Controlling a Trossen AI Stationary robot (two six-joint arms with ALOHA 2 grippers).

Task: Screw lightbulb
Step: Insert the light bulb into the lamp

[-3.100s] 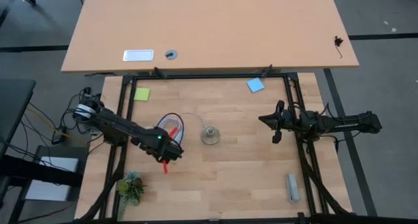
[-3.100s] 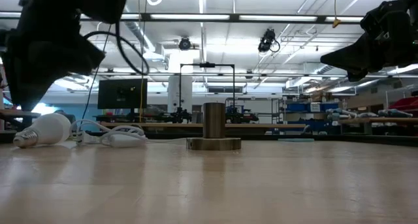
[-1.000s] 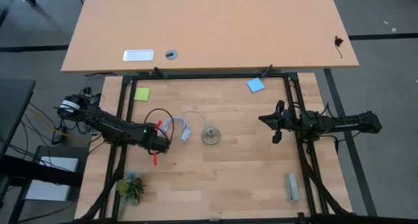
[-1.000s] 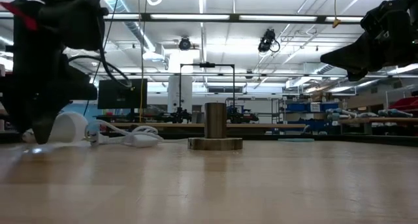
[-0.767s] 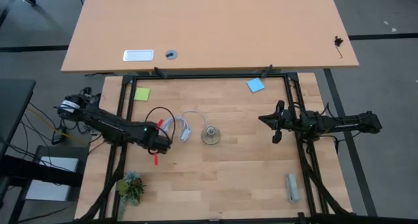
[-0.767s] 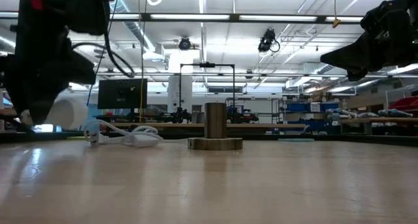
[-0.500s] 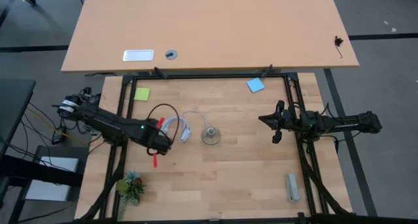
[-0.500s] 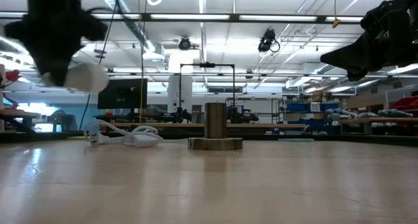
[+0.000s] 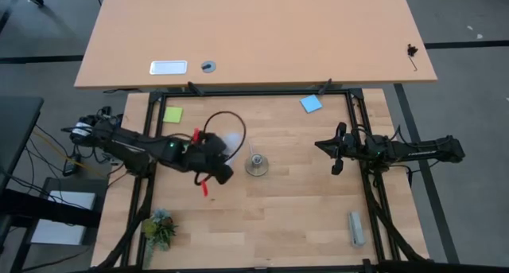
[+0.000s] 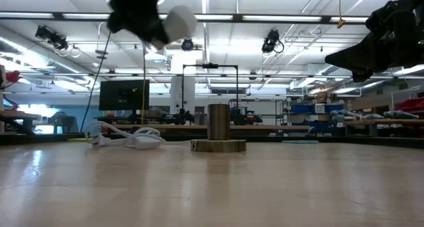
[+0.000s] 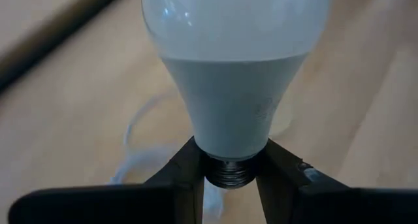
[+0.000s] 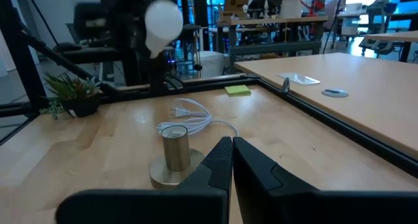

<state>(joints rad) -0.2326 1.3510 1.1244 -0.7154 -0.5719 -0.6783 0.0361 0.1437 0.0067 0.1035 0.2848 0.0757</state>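
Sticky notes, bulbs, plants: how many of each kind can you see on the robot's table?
Sticky notes: 2, a green sticky note and a blue sticky note
Lightbulb: 1, held up by the left pincer
Socket: 1
Plant: 1
Total: 5

High view is looking straight down, taking in the whole desk point(image 9: 270, 217) and both arms. Low view is sitting at desk-top level, facing level across into the room, socket base point(image 10: 218, 145) dead centre. Left wrist view is looking very close past its own jaws at the lightbulb point(image 11: 234, 74). Right wrist view is facing across the desk toward the left arm, sharing the socket base and lightbulb with the low and high views.
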